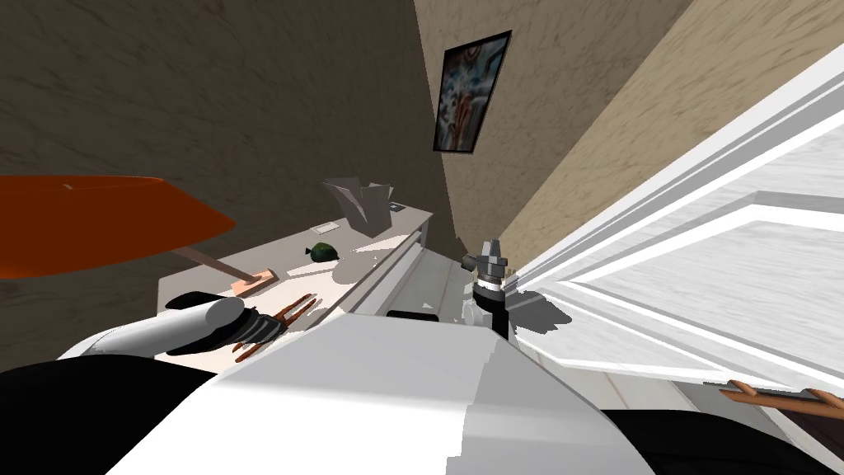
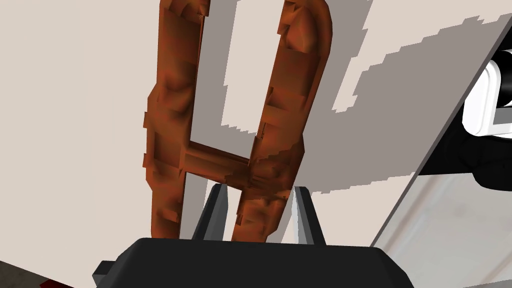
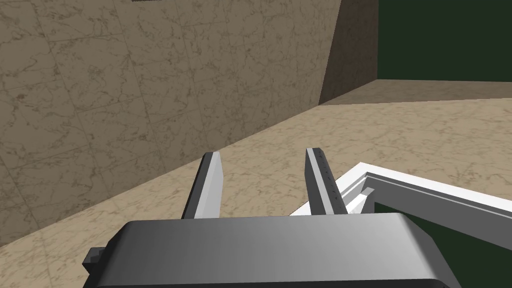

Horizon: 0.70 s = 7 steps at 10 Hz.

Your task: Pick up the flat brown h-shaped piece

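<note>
Brown H-shaped piece (image 2: 235,165) sits in my left gripper (image 2: 259,188), fingers closed on one leg, above the pale tabletop (image 2: 75,100). Right gripper (image 3: 263,153) parted wide, empty, beside the white door (image 1: 700,272).

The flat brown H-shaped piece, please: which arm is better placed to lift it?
Left. The left gripper presses both sides of one leg of the H-shaped piece; the right gripper is open, up beside the white door.

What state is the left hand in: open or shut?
Shut: the left hand grips one leg of the brown H-shaped piece, its fingers pressing the leg's sides.
</note>
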{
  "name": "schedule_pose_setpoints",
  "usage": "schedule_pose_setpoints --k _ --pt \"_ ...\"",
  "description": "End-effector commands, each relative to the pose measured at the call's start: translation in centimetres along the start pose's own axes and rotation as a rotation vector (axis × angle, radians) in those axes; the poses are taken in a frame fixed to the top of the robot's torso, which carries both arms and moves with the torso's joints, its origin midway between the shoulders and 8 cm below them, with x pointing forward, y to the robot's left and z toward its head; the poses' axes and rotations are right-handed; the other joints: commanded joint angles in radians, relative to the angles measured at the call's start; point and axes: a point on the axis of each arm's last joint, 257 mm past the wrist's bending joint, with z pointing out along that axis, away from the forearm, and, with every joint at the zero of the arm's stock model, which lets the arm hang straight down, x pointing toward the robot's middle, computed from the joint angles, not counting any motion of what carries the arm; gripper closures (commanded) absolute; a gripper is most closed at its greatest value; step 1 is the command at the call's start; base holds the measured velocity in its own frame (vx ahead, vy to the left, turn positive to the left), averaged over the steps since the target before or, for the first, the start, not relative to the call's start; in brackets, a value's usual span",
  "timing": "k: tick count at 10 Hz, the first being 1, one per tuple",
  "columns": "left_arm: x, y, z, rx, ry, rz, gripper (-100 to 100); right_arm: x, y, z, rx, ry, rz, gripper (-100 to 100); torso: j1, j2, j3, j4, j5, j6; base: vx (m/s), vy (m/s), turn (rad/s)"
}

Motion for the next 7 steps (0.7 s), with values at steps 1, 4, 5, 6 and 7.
schedule_pose_setpoints --k 1,4,5,6,7 --pt "0.1 0.9 -0.4 -0.007 0.001 0.017 100 0.0 0.0 0.0 0.000 0.000 0.000 0 0.000 0.000 0.000 0.000 0.000 0.000 0.039 0.021 0.175" --pt "0.4 2.1 -1.3 -0.008 0.007 0.054 100 0.0 0.0 0.0 0.000 0.000 0.000 0 0.002 -0.005 -0.003 -0.001 0.001 0.000 0.078 0.037 0.152" --pt "0.5 2.5 -1.6 -0.009 0.009 0.066 100 0.0 0.0 0.0 0.000 0.000 0.000 0 0.003 -0.005 -0.003 -0.001 0.001 0.000 0.071 0.030 0.114" --pt "0.5 2.9 -1.9 -0.009 0.011 0.079 100 0.0 0.0 0.0 0.000 0.000 0.000 0 0.002 -0.005 -0.003 -0.001 0.001 0.000 0.062 0.024 0.111" --pt "0.6 3.3 -2.3 -0.010 0.013 0.091 100 0.0 0.0 0.0 0.000 0.000 0.000 0 0.002 -0.004 -0.003 -0.001 0.001 0.000 0.062 0.025 0.134"
